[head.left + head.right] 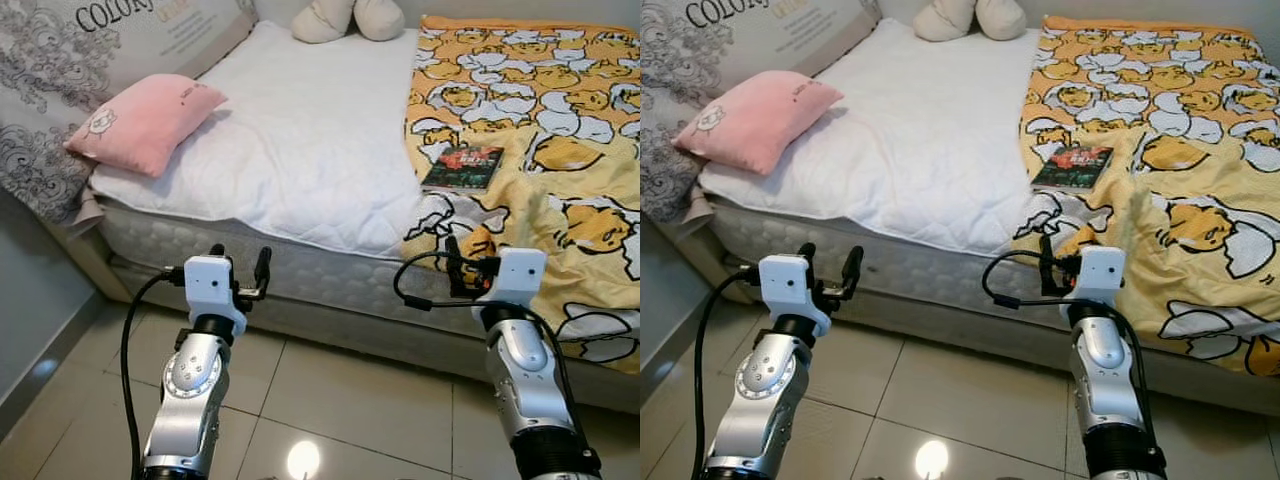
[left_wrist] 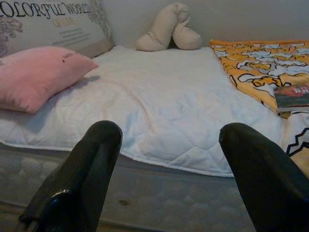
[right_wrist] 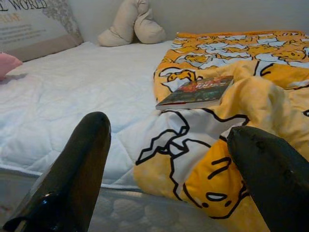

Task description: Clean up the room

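Observation:
A bed with a white quilt (image 1: 300,140) stands before me. A dark book (image 1: 463,167) lies at the inner edge of the yellow cartoon blanket (image 1: 560,120) on the bed's right half, and it shows closer as the book (image 3: 195,92) in the right wrist view. A pink pillow (image 1: 145,118) rests at the left side of the quilt. My left gripper (image 1: 240,266) hovers open in front of the mattress edge, with its fingers (image 2: 82,179) apart and empty. My right gripper (image 1: 466,262) is open too, low before the blanket's hanging edge.
A beige plush cushion (image 1: 348,18) sits at the head of the bed. A large printed pillow (image 1: 120,40) leans along the left wall. The mattress side (image 1: 330,275) and tiled floor (image 1: 350,400) lie below my arms. A grey wall panel (image 1: 30,300) is at my left.

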You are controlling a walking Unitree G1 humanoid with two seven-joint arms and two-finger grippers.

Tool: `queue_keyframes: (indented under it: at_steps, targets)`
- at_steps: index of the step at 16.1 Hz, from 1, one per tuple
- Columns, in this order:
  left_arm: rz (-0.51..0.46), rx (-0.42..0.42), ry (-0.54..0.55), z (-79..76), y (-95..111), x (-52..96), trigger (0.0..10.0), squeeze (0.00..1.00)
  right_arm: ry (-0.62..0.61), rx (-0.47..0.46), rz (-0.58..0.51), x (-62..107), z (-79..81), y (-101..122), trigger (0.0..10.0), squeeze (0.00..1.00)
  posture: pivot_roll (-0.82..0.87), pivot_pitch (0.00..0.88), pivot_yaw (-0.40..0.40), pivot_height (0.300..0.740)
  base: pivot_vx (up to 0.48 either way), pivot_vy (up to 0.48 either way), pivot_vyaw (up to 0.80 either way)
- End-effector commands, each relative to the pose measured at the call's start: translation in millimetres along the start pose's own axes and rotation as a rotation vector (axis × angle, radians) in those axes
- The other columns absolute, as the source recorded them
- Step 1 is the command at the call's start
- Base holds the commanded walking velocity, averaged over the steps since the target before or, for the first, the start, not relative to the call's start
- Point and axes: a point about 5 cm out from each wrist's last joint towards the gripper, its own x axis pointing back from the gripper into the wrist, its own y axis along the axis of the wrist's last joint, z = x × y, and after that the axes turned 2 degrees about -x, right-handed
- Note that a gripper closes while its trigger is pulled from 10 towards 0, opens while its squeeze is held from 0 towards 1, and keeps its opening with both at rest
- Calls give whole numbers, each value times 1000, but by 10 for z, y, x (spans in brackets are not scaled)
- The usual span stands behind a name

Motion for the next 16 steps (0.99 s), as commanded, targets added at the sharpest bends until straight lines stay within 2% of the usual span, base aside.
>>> queue_keyframes:
  at_steps: [1,2,4,6,7,10,16]
  targets:
    - [1,-26,-17,26,14,-55,10000,1000,23,31,-3,-9,58,27,10000,1000,-160,0,95,740,0,0,0]
    - [13,-36,-20,62,-2,-89,10000,0,27,88,20,-27,89,2,10000,0,-160,0,93,740,0,0,0]
    - [16,-41,-19,69,4,-108,10000,0,53,95,40,-52,116,-10,10000,0,-159,0,90,740,0,0,0]
    - [13,-42,-60,30,11,-117,10000,0,62,72,11,-71,156,34,10000,0,-158,0,92,740,0,0,0]
    - [4,-65,-78,10,17,-126,10000,0,85,96,26,-87,202,25,10000,0,-157,0,95,740,0,-371,0]
    - [9,-77,-94,7,5,-131,10000,0,84,71,34,-91,213,15,10000,0,-157,0,100,740,0,0,-781]
    - [-2,-28,-104,-19,18,-163,10000,0,90,90,30,-69,193,-1,10000,0,-164,0,102,740,0,0,-781]
